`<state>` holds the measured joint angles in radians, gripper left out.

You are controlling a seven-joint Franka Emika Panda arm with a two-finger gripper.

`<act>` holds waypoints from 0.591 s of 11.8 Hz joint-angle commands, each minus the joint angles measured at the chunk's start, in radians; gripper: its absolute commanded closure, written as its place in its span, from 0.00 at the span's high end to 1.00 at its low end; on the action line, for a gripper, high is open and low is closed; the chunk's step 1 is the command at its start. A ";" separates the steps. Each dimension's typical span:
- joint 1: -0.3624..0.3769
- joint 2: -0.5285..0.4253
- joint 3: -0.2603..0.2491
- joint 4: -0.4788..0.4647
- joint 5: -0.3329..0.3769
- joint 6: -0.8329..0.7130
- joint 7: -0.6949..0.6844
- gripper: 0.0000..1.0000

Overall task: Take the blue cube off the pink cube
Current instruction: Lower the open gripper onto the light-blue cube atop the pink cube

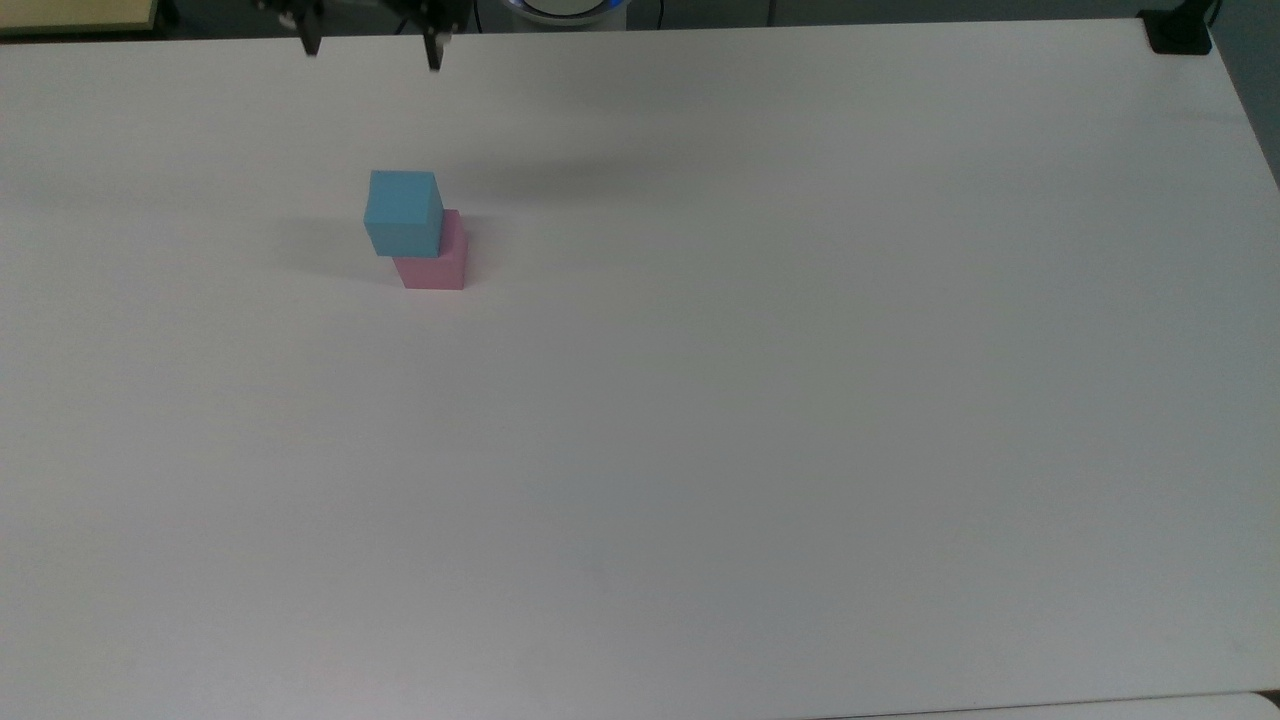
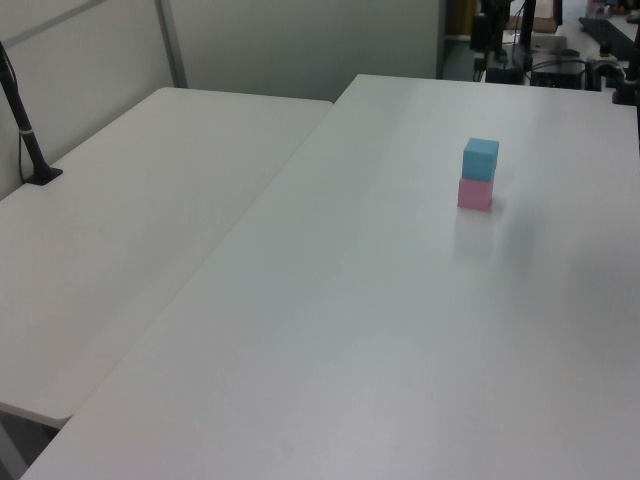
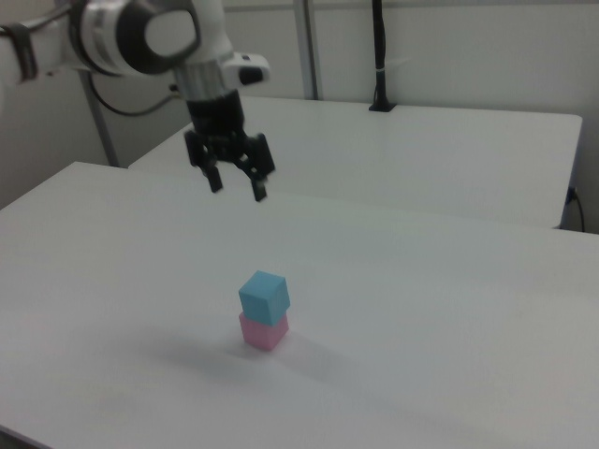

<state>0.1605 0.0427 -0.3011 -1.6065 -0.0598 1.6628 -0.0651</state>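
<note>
Upper left of the right view, the hand (image 3: 236,188) is hanging wide open and empty, well above the blue cube (image 3: 264,296). That cube is sitting slightly askew on the pink cube (image 3: 263,332) on the white desk (image 3: 449,318). An off-centre descent risks a finger knocking the stack over or dragging pink along.

Illumination even and diffuse, moderately bright. The matte white table (image 1: 760,420) shows no hard glare, only a slight grey falloff toward the top view's right. Soft shadow lies left of the small sky-blue matte cube (image 1: 403,212) in the top view. Left view mildly hazy.
</note>
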 commanded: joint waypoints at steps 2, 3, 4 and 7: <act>-0.019 0.132 0.000 -0.044 -0.087 0.116 -0.025 1.00; -0.024 0.132 0.000 -0.082 -0.090 0.135 -0.048 1.00; -0.026 0.132 0.000 -0.123 -0.098 0.138 -0.099 1.00; -0.022 0.135 0.005 -0.212 -0.120 0.161 -0.114 1.00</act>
<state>0.1350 0.2094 -0.3009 -1.7294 -0.1568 1.7733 -0.1535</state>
